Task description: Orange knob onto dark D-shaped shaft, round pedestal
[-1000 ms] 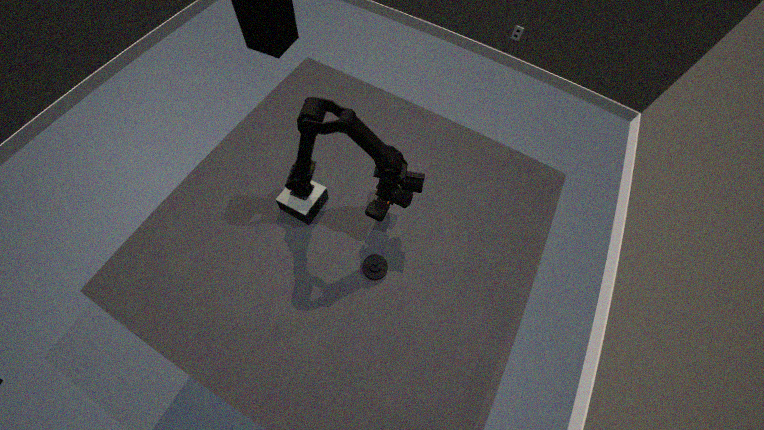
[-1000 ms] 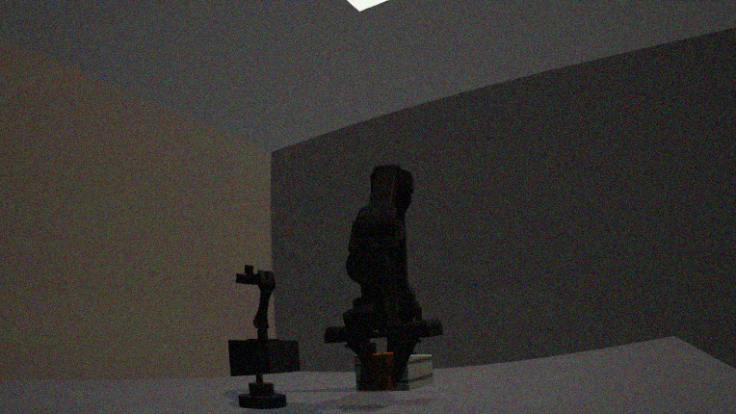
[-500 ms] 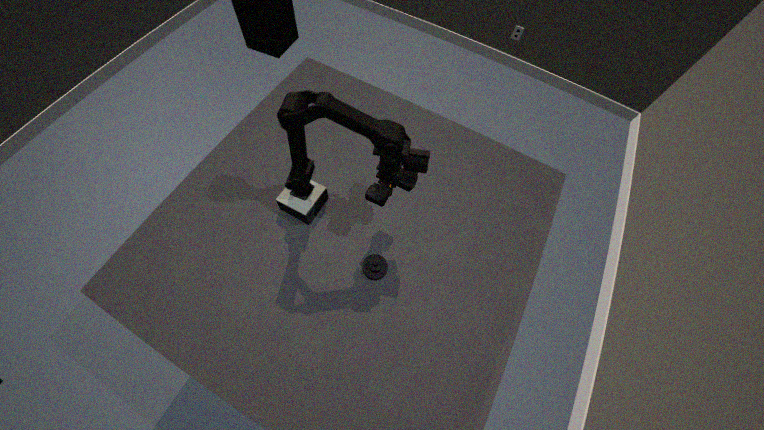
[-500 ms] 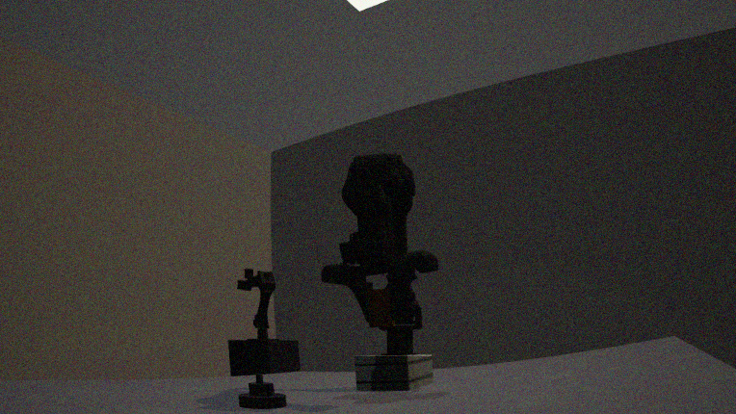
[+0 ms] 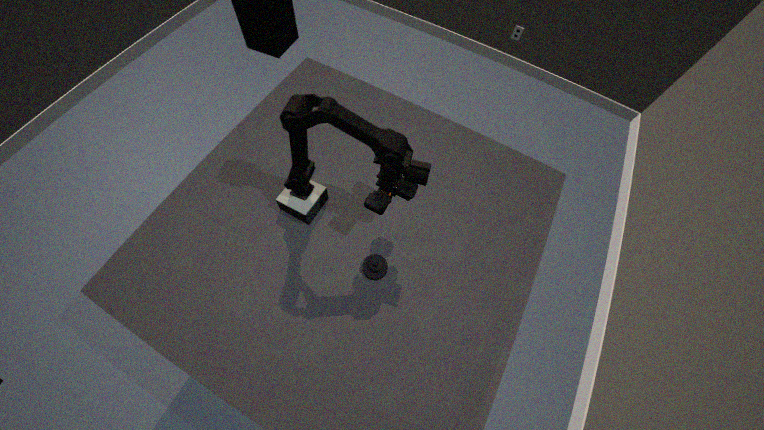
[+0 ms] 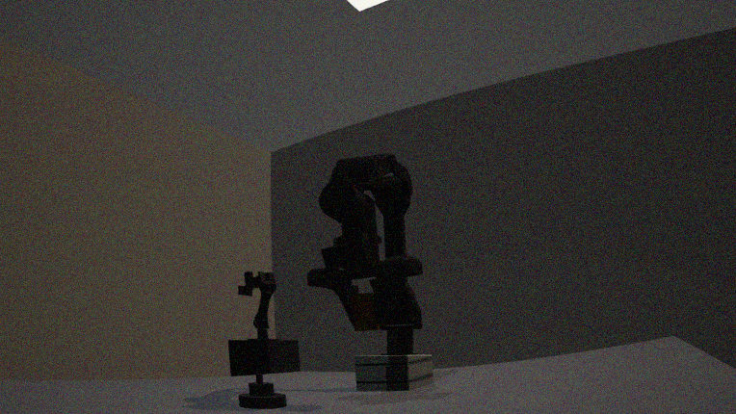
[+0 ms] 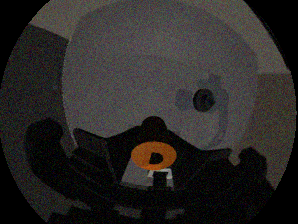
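The orange knob [image 6: 363, 312] [image 7: 142, 154] is held up above the floor surface, mostly covered by the fingers in the top view. My gripper [image 5: 389, 194] [image 6: 368, 308] [image 7: 153, 130] is shut on it. In the wrist view the knob's orange face shows, with its dark D-shaped hole. The dark round pedestal [image 5: 368, 274] [image 6: 262, 401] [image 7: 198, 106] stands away from the gripper, to the upper right of the knob in the wrist view and lower in the top view. Its thin dark shaft [image 6: 258, 378] points up. The shaft's flat side cannot be made out.
The arm's pale base block [image 5: 302, 200] [image 6: 381, 371] stands left of the gripper in the top view. A tall black box [image 5: 265, 26] is at the upper left. A dark box [image 6: 244, 357] with a small arm-like shape shows behind the pedestal in the exterior view. The light is dim.
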